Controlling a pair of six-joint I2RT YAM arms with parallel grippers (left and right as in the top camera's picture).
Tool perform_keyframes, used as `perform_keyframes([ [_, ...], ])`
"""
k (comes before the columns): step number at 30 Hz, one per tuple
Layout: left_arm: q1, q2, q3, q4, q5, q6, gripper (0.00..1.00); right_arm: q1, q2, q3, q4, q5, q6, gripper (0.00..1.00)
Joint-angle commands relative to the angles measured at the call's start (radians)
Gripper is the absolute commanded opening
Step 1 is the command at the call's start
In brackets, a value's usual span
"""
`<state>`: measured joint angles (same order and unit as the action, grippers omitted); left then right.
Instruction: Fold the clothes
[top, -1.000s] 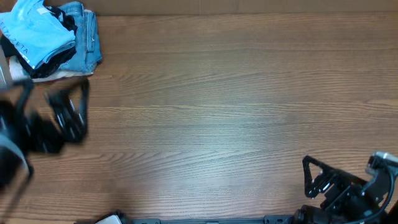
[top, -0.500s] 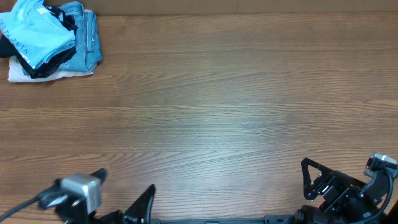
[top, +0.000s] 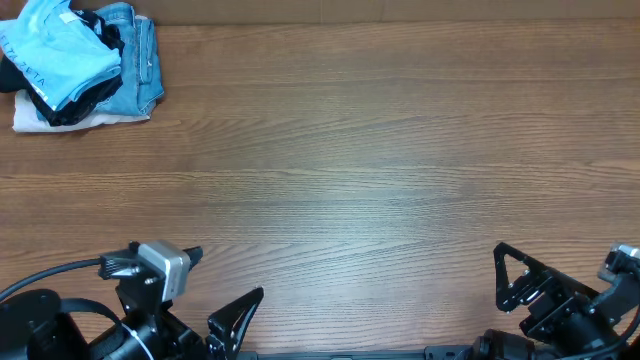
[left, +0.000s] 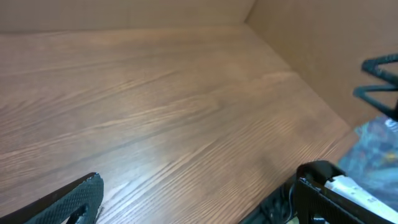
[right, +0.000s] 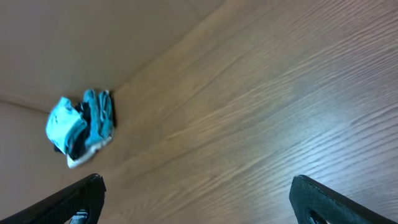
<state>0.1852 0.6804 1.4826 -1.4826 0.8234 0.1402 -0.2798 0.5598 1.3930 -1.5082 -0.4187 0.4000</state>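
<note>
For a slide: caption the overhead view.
Sky-blue T-shirt atop a garment pile in the table's far-left corner; both arms at near edge, jaws open.

The bundled light sky-blue T-shirt (top: 55, 45) runs off the overhead view's top edge; its dark lettering (top: 30, 72) is illegibly small.

Overhead looks straight down on the table (top: 350, 180); wrist views see it at a slant, the right apparently sharing the distant clothes (right: 65, 127).

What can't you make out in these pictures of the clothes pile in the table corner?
Light sky-blue T-shirt lettering: overhead, too small, cut by the left edge.
Black garment: overhead, mostly hidden under the T-shirt, beside blue denim jeans.
Whole pile: right wrist view, distant and blurred.
</note>
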Motion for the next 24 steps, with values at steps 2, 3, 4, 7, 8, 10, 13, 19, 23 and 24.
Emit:
perform_keyframes([
  [2, -0.049, -0.009, -0.001, 0.018, -0.156, -0.073, 1.0, -0.002, -0.011, 0.003, 0.06, 0.004, 0.099, 1.0],
  [3, -0.049, -0.009, 0.0, 0.027, -0.179, -0.087, 1.0, -0.002, -0.011, 0.004, 0.082, 0.0, 0.099, 1.0],
  [4, -0.049, -0.009, 0.0, 0.043, -0.208, -0.105, 1.0, -0.002, -0.011, 0.008, 0.114, -0.002, 0.099, 1.0],
  [7, -0.048, -0.009, 0.0, 0.092, -0.361, -0.19, 1.0, -0.002, -0.011, 0.017, 0.212, -0.002, 0.099, 1.0],
  [8, -0.048, -0.008, 0.0, 0.11, -0.456, -0.233, 1.0, -0.002, -0.011, 0.017, 0.253, -0.002, 0.099, 1.0],
  [10, -0.048, -0.008, 0.0, 0.135, -0.648, -0.306, 1.0, -0.002, -0.011, 0.016, 0.318, -0.001, 0.098, 1.0],
  [13, -0.048, -0.008, -0.001, 0.168, -0.908, -0.395, 1.0, -0.002, -0.011, 0.016, 0.383, 0.009, 0.098, 1.0],
  [19, -0.048, -0.008, -0.002, 0.185, -1.064, -0.399, 1.0, -0.002, -0.011, -0.002, 0.331, 0.439, 0.099, 1.0],
  [23, -0.048, -0.008, -0.002, 0.176, -1.062, -0.399, 1.0, -0.002, -0.011, -0.042, 0.305, 0.537, 0.099, 1.0],
  [24, -0.048, -0.008, -0.002, 0.17, -1.062, -0.399, 1.0, -0.002, -0.011, -0.049, 0.297, 0.534, 0.099, 1.0],
])
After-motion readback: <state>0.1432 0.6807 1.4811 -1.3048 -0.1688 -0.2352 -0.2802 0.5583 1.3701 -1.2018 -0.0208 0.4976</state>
